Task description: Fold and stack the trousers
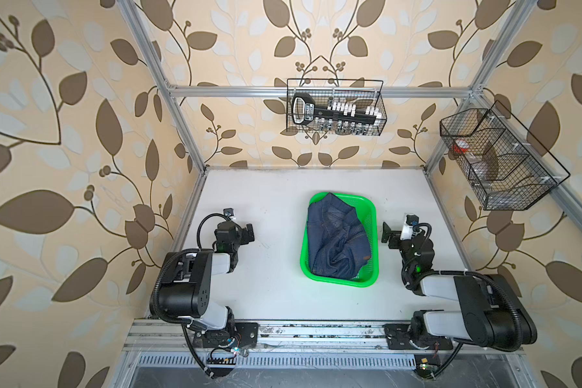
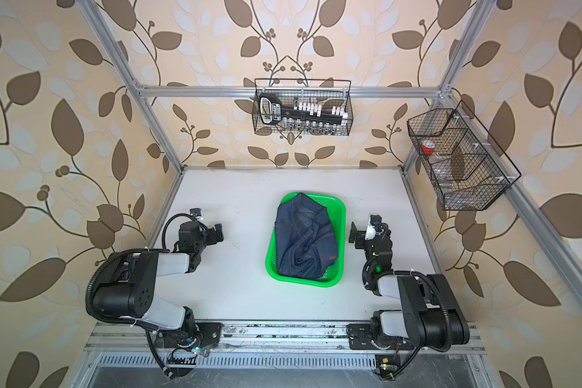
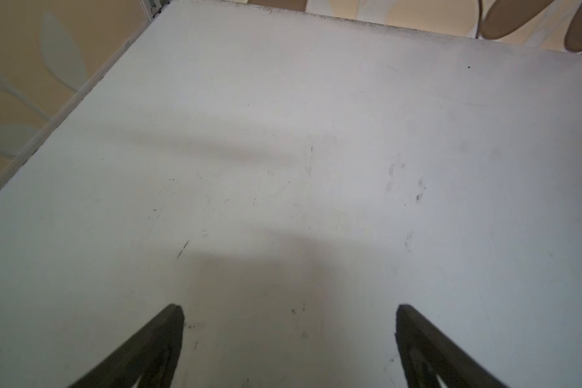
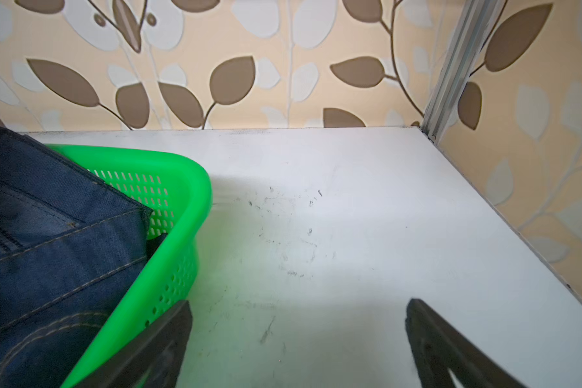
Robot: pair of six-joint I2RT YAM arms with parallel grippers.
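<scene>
The trousers (image 1: pixel 336 238) (image 2: pixel 303 236), dark navy denim with tan stitching and a brown waistband patch, lie crumpled in a bright green plastic basket (image 1: pixel 305 250) (image 2: pixel 270 256) at mid-table. The right wrist view shows one denim edge (image 4: pixel 54 242) inside the basket rim (image 4: pixel 195 201). My left gripper (image 1: pixel 248 232) (image 2: pixel 217 231) (image 3: pixel 289 310) hovers over bare table left of the basket, open, nothing between its fingers. My right gripper (image 1: pixel 387 231) (image 2: pixel 354 231) (image 4: pixel 298 307) sits just right of the basket, open and empty, one finger beside the basket wall.
The white table (image 1: pixel 266 201) is bounded by aluminium frame posts and patterned walls. A black wire basket with tools (image 1: pixel 335 107) hangs on the back rail; another wire basket (image 1: pixel 498 158) hangs on the right side. Both arm bases are mounted along the front rail (image 1: pixel 316 331).
</scene>
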